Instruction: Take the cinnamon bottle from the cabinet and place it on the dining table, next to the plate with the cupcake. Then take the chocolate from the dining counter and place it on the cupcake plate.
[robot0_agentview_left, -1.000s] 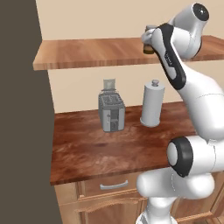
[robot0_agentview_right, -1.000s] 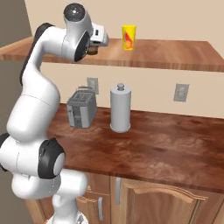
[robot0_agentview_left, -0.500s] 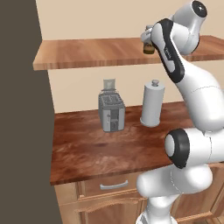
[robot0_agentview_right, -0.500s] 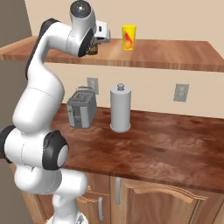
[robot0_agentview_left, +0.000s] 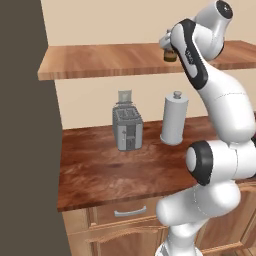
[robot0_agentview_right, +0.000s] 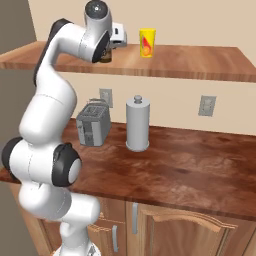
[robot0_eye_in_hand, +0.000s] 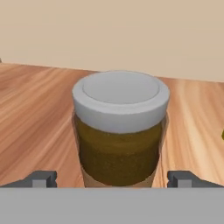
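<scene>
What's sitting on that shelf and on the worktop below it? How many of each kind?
Jars: 1, cinnamon bottle between the open claw tips
Yellow cups: 1
Toasters: 1
Paper towel holders: 1
Total: 4

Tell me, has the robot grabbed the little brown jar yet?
Not yet. Nothing looks finished. The cinnamon bottle stands upright on the cabinet shelf, sitting between the open claw fingers, which haven't squeezed it. Left: grab it, carry it to the dining table, then move the chocolate.
</scene>
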